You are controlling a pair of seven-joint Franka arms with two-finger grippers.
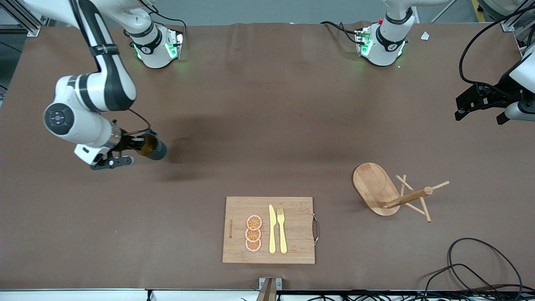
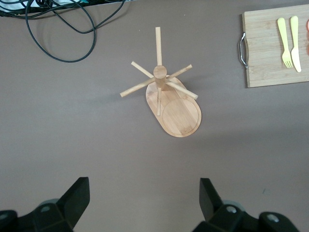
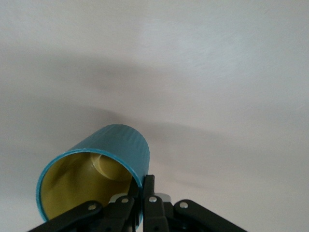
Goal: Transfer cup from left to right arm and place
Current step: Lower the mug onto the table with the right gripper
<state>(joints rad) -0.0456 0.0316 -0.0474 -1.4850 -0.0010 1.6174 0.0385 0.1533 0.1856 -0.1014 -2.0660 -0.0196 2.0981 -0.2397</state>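
Note:
The cup (image 1: 154,147) is a dark teal ribbed mug with a yellowish inside. My right gripper (image 1: 140,145) is shut on its rim and holds it tilted on its side over the bare table near the right arm's end. In the right wrist view the cup (image 3: 104,164) fills the lower part, with one finger inside the rim and one outside. My left gripper (image 1: 480,110) is open and empty, held high over the left arm's end of the table; its open fingers frame bare table in the left wrist view (image 2: 145,203).
A wooden peg stand (image 1: 391,193) lies toward the left arm's end, also seen in the left wrist view (image 2: 166,94). A cutting board (image 1: 269,230) with a yellow knife, fork and orange slices sits near the front edge. Black cables (image 1: 476,267) lie at the front corner.

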